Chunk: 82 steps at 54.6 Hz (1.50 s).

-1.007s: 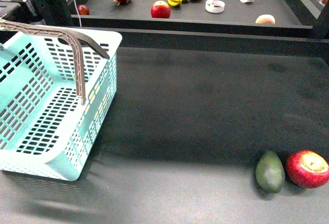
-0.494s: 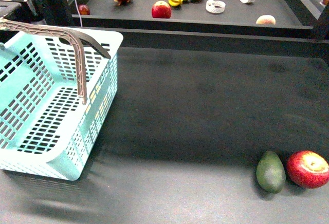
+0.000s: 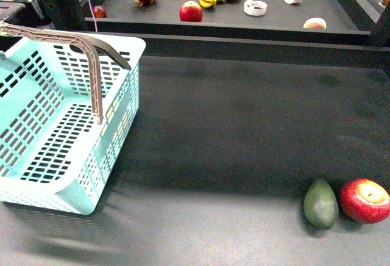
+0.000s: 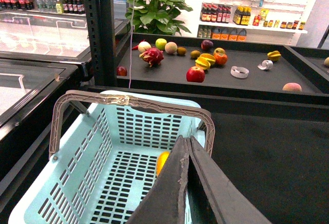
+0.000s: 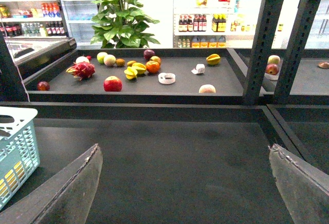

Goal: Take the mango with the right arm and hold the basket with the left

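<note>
Left wrist view has the mango [image 4: 162,161] down inside the basket [image 4: 77,183], peeking at eleven o'clock beside the pinched-closed, empty left tool [image 4: 188,147], while the right tool [image 5: 185,183] gapes wide, empty.

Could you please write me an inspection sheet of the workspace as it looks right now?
Surface: dark table, bare in the middle.
Job's things: turquoise basket at the table's left; a yellow-orange fruit, likely the mango, lies inside it.
Clutter: avocado beside a red apple, front right; assorted fruit on the rear shelf.
Grippers: left gripper shut over the basket, holding nothing visible; right gripper open, empty.
Cables: thin white cord hanging by the post.
Surroundings: plant and stocked store shelves behind.
</note>
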Each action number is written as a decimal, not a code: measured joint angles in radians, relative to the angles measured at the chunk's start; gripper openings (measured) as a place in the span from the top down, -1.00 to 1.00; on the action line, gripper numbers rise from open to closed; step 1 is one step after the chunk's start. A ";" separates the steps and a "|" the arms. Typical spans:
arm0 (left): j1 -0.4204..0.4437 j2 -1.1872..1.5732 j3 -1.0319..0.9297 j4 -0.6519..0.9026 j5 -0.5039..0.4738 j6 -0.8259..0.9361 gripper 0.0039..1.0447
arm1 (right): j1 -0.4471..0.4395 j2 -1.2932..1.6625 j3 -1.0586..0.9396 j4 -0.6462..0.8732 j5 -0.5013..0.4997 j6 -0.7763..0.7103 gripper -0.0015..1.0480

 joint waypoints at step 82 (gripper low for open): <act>0.000 -0.346 0.000 -0.350 0.000 0.000 0.54 | 0.000 0.000 0.000 0.000 0.000 0.000 -0.85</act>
